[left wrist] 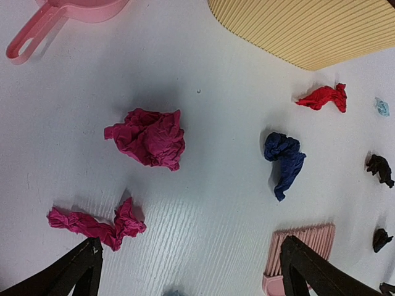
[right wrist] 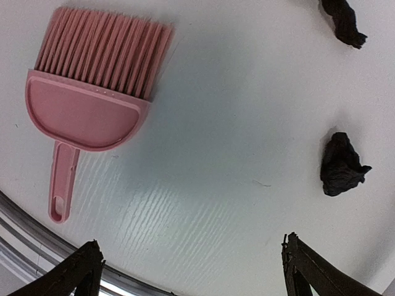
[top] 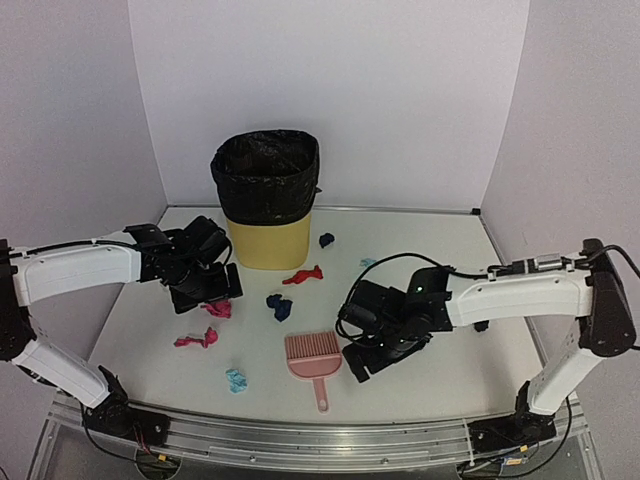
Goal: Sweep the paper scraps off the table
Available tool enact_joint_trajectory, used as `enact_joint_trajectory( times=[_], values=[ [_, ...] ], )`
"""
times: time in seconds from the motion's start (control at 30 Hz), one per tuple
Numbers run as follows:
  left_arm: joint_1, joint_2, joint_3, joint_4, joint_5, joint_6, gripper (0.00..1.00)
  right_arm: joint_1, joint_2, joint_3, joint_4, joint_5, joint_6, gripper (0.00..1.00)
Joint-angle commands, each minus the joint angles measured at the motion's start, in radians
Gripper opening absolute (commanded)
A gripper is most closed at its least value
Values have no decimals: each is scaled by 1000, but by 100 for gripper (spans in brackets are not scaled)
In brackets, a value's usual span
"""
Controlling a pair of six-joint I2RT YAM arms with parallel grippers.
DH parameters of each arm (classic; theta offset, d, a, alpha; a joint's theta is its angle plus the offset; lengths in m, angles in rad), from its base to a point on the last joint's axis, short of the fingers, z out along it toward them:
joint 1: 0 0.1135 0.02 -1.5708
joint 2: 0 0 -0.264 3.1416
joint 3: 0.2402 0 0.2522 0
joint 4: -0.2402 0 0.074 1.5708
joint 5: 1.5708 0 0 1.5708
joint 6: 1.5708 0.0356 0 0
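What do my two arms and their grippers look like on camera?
Both match: the left arm and right arm have smooth white link shells with black joint housings. They end in the black left gripper and right gripper, each with dark tapered fingers. A thin black cable loops over the right forearm. No markings are readable.

In the left wrist view, the pink dustpan (left wrist: 80,7) and the yellow bin (left wrist: 308,31) are cut off by the top edge. In the right wrist view, one black scrap (right wrist: 342,21) is cropped likewise.
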Motion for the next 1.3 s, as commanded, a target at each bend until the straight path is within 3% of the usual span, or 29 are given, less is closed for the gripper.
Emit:
enact_joint_trajectory(
  times=[0.0,0.23,0.4,0.8,1.27],
  values=[
    [3,-41,-16,30,17,22,100,61,106,95,-4,2,34,98],
    [3,-75,-40,46,36,33,100,143,209,155,-9,-12,86,97],
    [4,-80,-46,56,51,62,100,175,263,194,-8,-5,121,88],
    [5,-90,-49,62,74,111,100,236,421,341,-12,44,149,83],
    [10,-100,-48,57,83,146,100,236,474,340,-11,90,289,62]
  ],
)
